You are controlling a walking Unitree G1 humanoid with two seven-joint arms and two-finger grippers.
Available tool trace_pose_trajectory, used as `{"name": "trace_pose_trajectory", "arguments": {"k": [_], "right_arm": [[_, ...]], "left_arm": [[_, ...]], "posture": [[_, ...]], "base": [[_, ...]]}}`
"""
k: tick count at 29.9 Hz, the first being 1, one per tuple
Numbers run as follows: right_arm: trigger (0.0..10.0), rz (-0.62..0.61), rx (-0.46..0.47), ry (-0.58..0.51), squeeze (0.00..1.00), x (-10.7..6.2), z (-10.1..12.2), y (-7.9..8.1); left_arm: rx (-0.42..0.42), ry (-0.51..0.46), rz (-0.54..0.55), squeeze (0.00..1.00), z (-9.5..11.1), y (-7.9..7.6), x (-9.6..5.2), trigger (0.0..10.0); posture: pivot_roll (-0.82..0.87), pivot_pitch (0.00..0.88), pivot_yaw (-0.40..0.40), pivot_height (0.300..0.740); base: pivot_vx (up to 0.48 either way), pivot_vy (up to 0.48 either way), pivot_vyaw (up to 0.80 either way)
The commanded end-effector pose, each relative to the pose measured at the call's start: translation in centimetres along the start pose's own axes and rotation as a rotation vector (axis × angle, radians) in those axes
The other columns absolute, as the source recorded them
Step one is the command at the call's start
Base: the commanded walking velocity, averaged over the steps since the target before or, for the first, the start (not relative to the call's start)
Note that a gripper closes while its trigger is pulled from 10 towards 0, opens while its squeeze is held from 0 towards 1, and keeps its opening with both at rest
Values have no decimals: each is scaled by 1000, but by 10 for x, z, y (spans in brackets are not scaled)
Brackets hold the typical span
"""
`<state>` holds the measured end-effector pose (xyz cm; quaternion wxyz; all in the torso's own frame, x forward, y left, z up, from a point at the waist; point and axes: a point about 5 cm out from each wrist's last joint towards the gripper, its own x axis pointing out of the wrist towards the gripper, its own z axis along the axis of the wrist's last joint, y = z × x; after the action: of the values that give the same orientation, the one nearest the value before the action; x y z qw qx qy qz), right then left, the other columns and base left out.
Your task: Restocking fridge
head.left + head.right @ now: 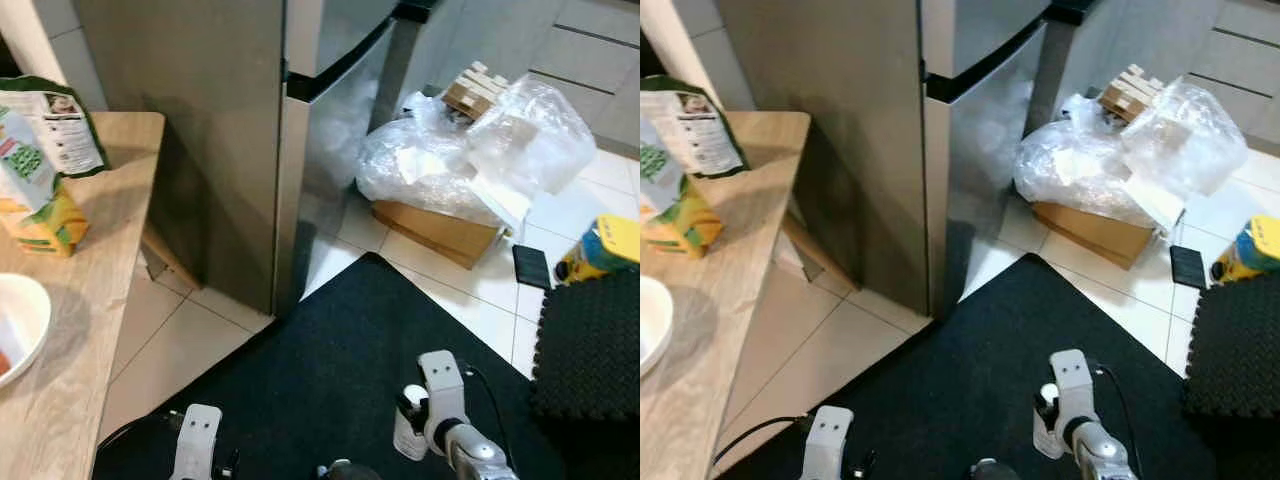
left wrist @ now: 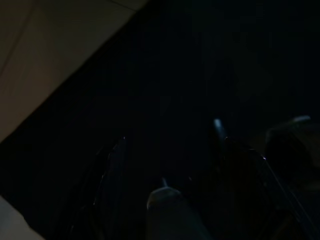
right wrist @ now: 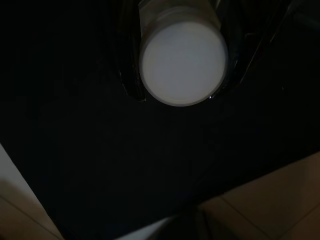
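Right claw [image 3: 182, 50] clamped round white bottle [image 3: 182, 62]; keep it upright nearing the closed fridge [image 1: 250, 140] far left; left claw's opening untellable.

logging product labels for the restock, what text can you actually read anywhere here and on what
None can be read.
Green snack bag on the wooden counter: printed text, too small and blurred.
Yellow carton beside it: no legible words.
White bottle in the right gripper: plain cap, no lettering.
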<state>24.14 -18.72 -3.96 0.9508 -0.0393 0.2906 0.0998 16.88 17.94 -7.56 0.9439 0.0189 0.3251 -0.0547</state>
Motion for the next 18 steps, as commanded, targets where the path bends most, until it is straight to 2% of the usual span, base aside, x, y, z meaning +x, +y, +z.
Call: {"name": "trace_pose_trajectory", "arguments": {"k": [1, 3, 4, 8, 14, 15, 18], "right_arm": [[10000, -1, -4, 23, 0, -1, -4, 2], [10000, -8, -4, 22, 0, 0, -5, 3], [10000, -14, -1, 11, 0, -1, -6, 5], [10000, -46, 44, -4, 0, -3, -9, 4], [10000, -72, 63, 19, 0, -7, -19, 5], [10000, -85, 64, 38, 0, -10, -26, 6], [10000, -110, 84, 28, 0, -11, -26, 4]], "left_arm": [[-12, -32, 8, 0, 2, 0, -1, 10000], [-7, -43, 12, 0, 4, 1, -1, 10000], [-37, -54, 28, 0, 9, 5, 1, 10000], [-27, -74, 6, 0, 18, 3, 7, 10000], [-25, -86, -5, 0, 27, 5, 11, 10000], [-34, -86, -4, 0, 32, 7, 14, 10000], [-33, -89, -22, 0, 36, 5, 16, 10000]], "posture": [[-62, 98, -105, 725], [-65, 103, -98, 725], [-71, 102, -78, 725], [-75, 100, -58, 725], [-91, 81, -32, 725], [-107, 88, -6, 725], [-116, 91, 6, 725]], "base": [[0, 0, 0], [0, 0, 0], [0, 0, 0], [0, 0, 0], [0, 0, 0], [0, -251, 0], [0, -249, 0]]}}
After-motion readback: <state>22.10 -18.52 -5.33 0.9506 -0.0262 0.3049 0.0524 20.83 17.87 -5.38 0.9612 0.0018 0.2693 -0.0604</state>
